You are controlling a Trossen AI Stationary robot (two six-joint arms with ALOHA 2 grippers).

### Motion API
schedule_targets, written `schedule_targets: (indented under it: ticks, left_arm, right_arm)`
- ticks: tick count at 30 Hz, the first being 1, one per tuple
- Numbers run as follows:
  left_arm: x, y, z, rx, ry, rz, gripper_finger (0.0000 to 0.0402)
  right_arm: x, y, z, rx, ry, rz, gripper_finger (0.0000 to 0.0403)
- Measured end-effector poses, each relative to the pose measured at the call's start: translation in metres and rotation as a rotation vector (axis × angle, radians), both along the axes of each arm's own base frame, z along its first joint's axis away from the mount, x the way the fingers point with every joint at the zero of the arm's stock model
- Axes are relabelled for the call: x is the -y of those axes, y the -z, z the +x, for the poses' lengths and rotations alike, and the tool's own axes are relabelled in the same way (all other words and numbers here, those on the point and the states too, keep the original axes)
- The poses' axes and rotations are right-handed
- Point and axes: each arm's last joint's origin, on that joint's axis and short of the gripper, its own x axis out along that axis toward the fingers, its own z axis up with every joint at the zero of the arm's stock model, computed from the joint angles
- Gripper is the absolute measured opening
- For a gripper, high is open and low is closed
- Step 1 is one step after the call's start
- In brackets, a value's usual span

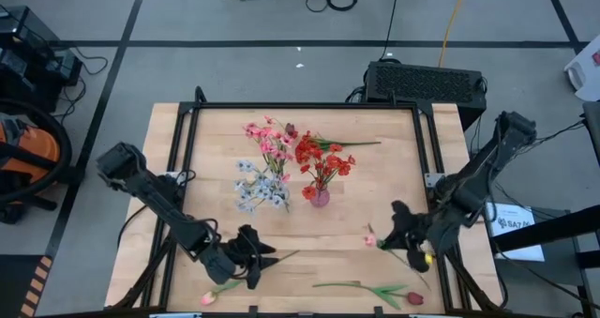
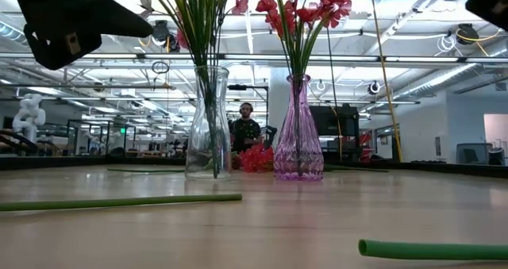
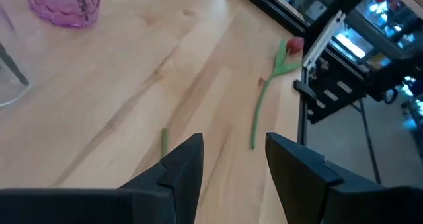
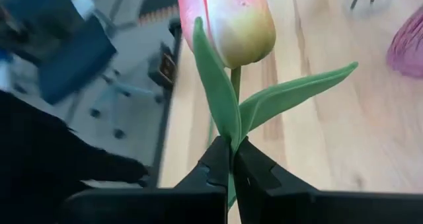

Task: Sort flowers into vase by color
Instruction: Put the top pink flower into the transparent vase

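Observation:
My right gripper (image 1: 386,235) (image 4: 232,148) is shut on a pink tulip (image 4: 231,19), one of the flowers, over the table's right half. My left gripper (image 1: 261,260) (image 3: 234,148) hangs open over the near left, holding nothing, just above the stem end (image 3: 164,141) of a second pink tulip (image 1: 208,297) lying flat. A red tulip (image 1: 412,299) lies near the front edge. A clear vase (image 1: 267,182) holds pink and pale white-blue flowers. A purple vase (image 1: 320,198) holds red ones. A red spray (image 1: 309,144) lies behind the vases. My right gripper pinches the pink tulip's stem (image 4: 234,159) just below its two leaves, between the two fingers. The fingers slant down from the table's right side and lie across the stem. The bloom (image 1: 369,240) stands out past the fingertips, and the rest of the stem (image 1: 412,266) trails under the arm.
A black frame (image 1: 305,105) runs around the wooden table top. Both vases stand close together at the table's middle (image 2: 208,126) (image 2: 298,130). Bare wood lies between the vases and the front edge. A person sits far off in the room behind the table (image 2: 246,130).

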Motion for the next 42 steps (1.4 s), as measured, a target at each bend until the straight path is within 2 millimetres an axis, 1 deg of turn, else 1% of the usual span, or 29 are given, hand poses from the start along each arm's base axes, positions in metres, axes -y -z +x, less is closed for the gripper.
schedule_targets:
  ticks: [3,5,9,13,17,19,22,25,28,31,34,36,42]
  left_arm:
    - [0.002,0.001,0.003,0.009,-0.043,-0.035,0.0171]
    - [0.003,0.002,0.005,0.007,-0.066,-0.069,0.0171]
    - [0.005,0.003,0.004,0.005,-0.074,-0.095,0.0171]
    - [0.005,0.003,0.003,0.002,-0.062,-0.073,0.0171]
    - [0.005,0.004,0.003,-0.004,-0.084,-0.109,0.0171]
    - [0.004,0.006,0.001,-0.038,-0.078,-0.117,0.0171]
    - [0.004,0.010,-0.002,-0.113,-0.017,-0.113,0.0171]
    - [0.004,0.015,-0.007,-0.195,0.054,-0.046,0.0171]
    - [0.000,0.013,-0.014,-0.245,0.094,0.045,0.0171]
    - [-0.007,0.007,-0.021,-0.289,0.129,0.118,0.0171]
    - [-0.014,-0.005,-0.029,-0.307,0.170,0.161,0.0171]
    - [-0.020,-0.013,-0.036,-0.331,0.195,0.183,0.0171]
    - [-0.036,-0.031,-0.055,-0.382,0.220,0.235,0.0171]
  right_arm:
    - [-0.012,0.011,0.012,0.055,-0.053,-0.125,0.0000]
    - [-0.022,0.014,0.022,0.138,-0.083,-0.204,0.0000]
    - [-0.037,0.013,0.048,0.370,-0.059,-0.285,0.0000]
    - [-0.042,0.005,0.073,0.598,-0.013,-0.373,0.0000]
    - [-0.031,0.000,0.097,0.746,0.083,-0.419,0.0000]
    - [-0.022,-0.004,0.110,0.820,0.169,-0.389,0.0000]
    - [-0.008,-0.012,0.126,0.921,0.271,-0.360,0.0000]
    - [-0.002,-0.025,0.147,0.963,0.271,-0.434,0.0000]
    - [0.000,-0.042,0.170,0.936,0.264,-0.563,0.0000]
    - [0.005,-0.055,0.192,0.896,0.258,-0.703,0.0000]
    - [0.013,-0.068,0.209,0.913,0.282,-0.794,0.0000]
    - [0.019,-0.072,0.214,0.920,0.296,-0.846,0.0000]
    - [0.031,-0.070,0.222,0.925,0.326,-0.913,0.0000]
